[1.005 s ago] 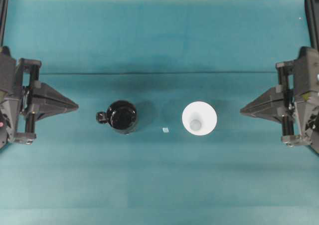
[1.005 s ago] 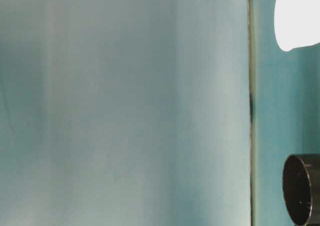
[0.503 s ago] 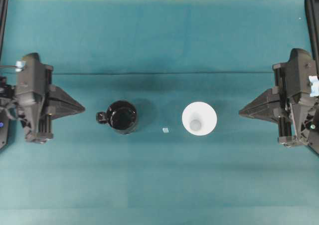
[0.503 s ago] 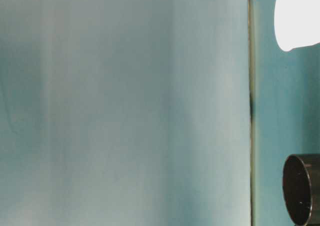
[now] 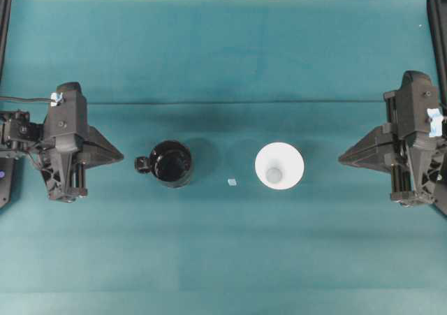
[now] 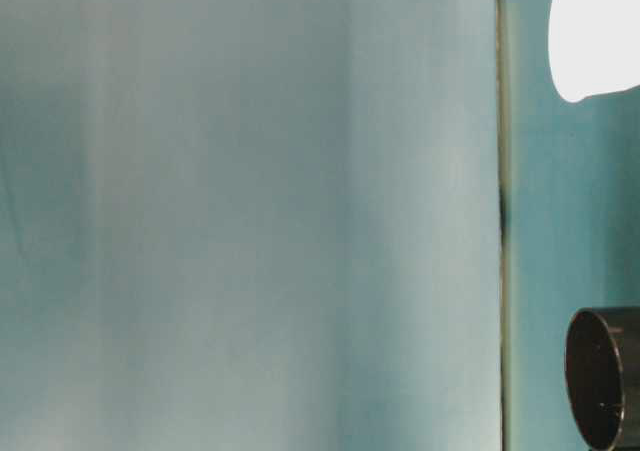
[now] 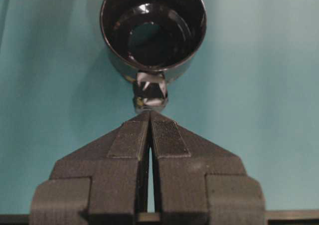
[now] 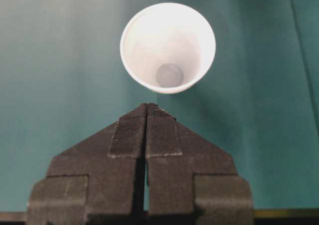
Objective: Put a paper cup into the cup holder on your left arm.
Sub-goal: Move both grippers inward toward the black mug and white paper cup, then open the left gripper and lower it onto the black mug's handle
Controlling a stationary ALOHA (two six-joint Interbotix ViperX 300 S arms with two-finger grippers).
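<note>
The black cup holder (image 5: 171,163) stands upright on the teal cloth left of centre, its handle nub (image 5: 142,164) pointing at the left arm. My left gripper (image 5: 122,154) is shut and empty, its tip a short gap from the nub. In the left wrist view the cup holder (image 7: 153,30) sits straight ahead of the left gripper (image 7: 150,112). The white paper cup (image 5: 279,165) stands upright right of centre, mouth up. My right gripper (image 5: 340,159) is shut and empty, well apart from it. The right wrist view shows the paper cup (image 8: 168,48) ahead of the right gripper (image 8: 147,105).
A small white scrap (image 5: 232,182) lies on the cloth between holder and cup. A fold line (image 5: 223,103) crosses the cloth behind them. Black frame posts (image 5: 438,22) stand at the back corners. In the table-level view, the cup (image 6: 597,31) and holder (image 6: 603,376) show at the right edge.
The left arm has come rightward toward the cup holder's handle, and its wrist has come down into view. The right arm has shifted only slightly. Cup and holder have not moved.
</note>
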